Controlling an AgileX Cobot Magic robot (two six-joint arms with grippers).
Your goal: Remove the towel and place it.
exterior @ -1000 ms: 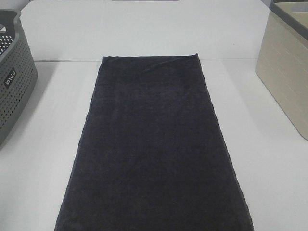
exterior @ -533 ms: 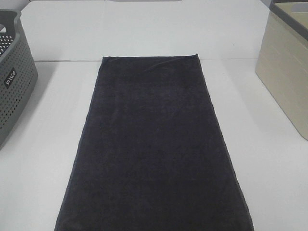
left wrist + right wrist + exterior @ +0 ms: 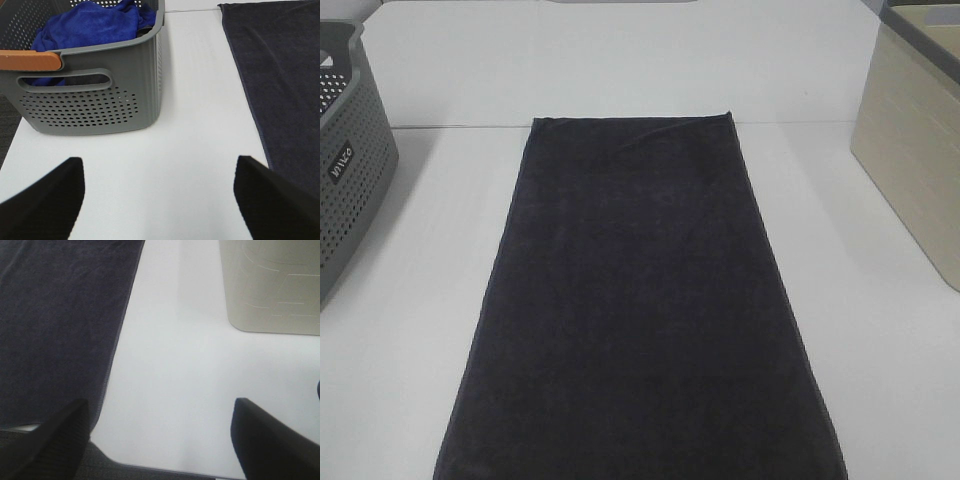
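Observation:
The very dark navy-black towel (image 3: 640, 300) lies flat and spread lengthwise down the middle of the white table (image 3: 410, 300). Its edge shows in the left wrist view (image 3: 280, 75) and in the right wrist view (image 3: 55, 325). My left gripper (image 3: 157, 200) is open and empty, over bare table between the grey basket and the towel. My right gripper (image 3: 160, 440) is open and empty, over bare table between the towel's edge and the beige bin, near the table's front edge. Neither gripper shows in the exterior high view.
A grey perforated basket (image 3: 350, 160) stands at the left edge and holds a blue cloth (image 3: 90, 25); it has an orange handle grip (image 3: 30, 60). A beige bin (image 3: 915, 140) stands at the right, also in the right wrist view (image 3: 272, 285).

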